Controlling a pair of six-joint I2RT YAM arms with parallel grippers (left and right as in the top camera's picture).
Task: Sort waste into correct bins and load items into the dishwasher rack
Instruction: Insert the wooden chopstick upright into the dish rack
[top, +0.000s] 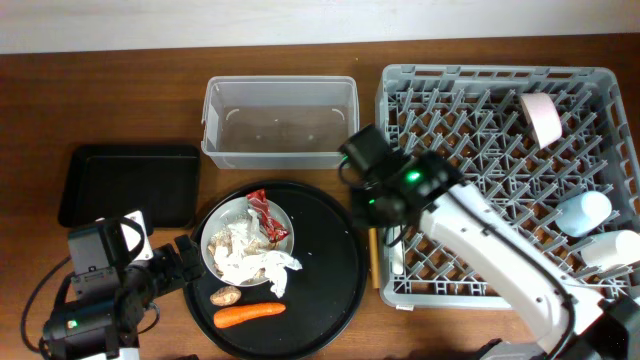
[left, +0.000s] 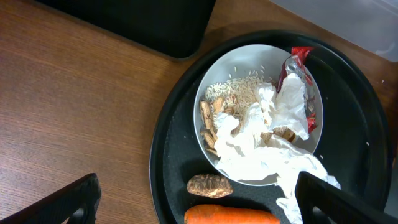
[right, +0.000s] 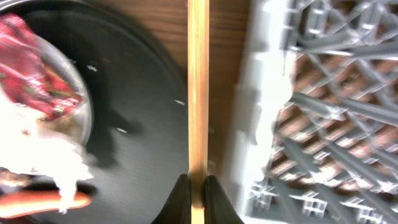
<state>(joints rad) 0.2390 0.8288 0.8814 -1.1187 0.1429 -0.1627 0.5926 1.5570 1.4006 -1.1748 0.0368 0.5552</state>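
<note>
My right gripper (top: 374, 222) (right: 198, 194) is shut on the thin wooden chopsticks (top: 373, 262) (right: 198, 81), in the gap between the round black tray (top: 330, 280) and the grey dishwasher rack (top: 500, 75) (right: 323, 112). The small white bowl (top: 212, 225) (left: 202, 102) holds crumpled tissue (left: 267, 155), the red wrapper (top: 264, 215) (left: 300, 59) and rice (left: 239, 86). The carrot (top: 248, 314) (left: 230, 216) and brown lump (top: 226, 296) (left: 209, 185) lie on the tray. My left gripper (top: 178, 262) (left: 205, 208) is open, above the tray's left edge, over the lump and carrot.
The clear tub (top: 280, 150) stands at the back centre. The shallow black rectangular tray (top: 130, 185) lies at the left. The rack holds a light blue cup (top: 583, 212) and a pale round item (top: 543, 118) on its right side.
</note>
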